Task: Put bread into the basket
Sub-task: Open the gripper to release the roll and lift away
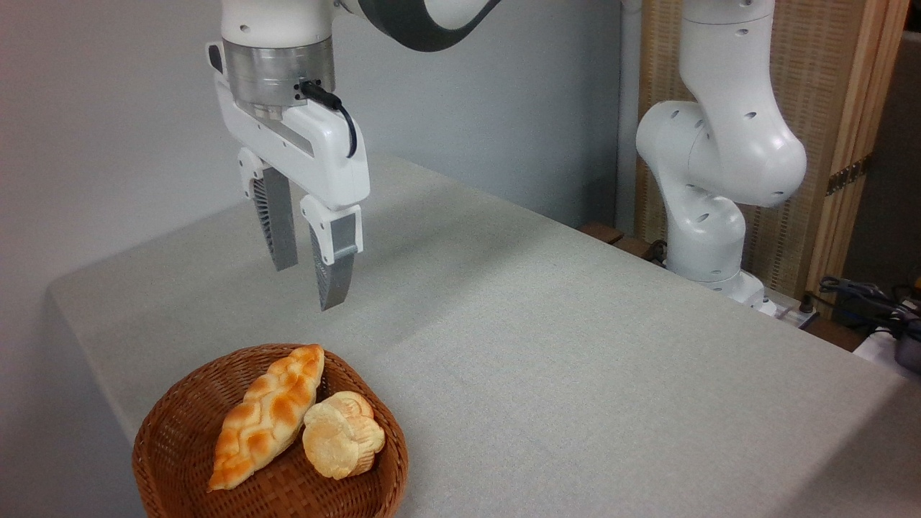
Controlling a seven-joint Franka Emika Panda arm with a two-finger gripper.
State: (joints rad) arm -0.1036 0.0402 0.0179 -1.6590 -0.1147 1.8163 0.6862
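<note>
Hovering spread and empty, gripper above table beyond basket at table's near-left corner; bread already inside, long axis running diagonally beside bun.

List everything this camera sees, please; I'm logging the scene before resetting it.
bread: one, glossy orange-golden braided loaf, lying in the basket, upper tip on the far rim
bun: one, pale yellow, in the basket, right of the loaf
basket: one, reddish-brown wicker, table's near left corner
table: one, grey cloth cover
wooden screen: one, tan, behind the arm's base
cables: dark, far right edge
arm: one, white, base at the table's far right
gripper: one, white with grey fingers, open, empty, above the table beyond the basket
</note>
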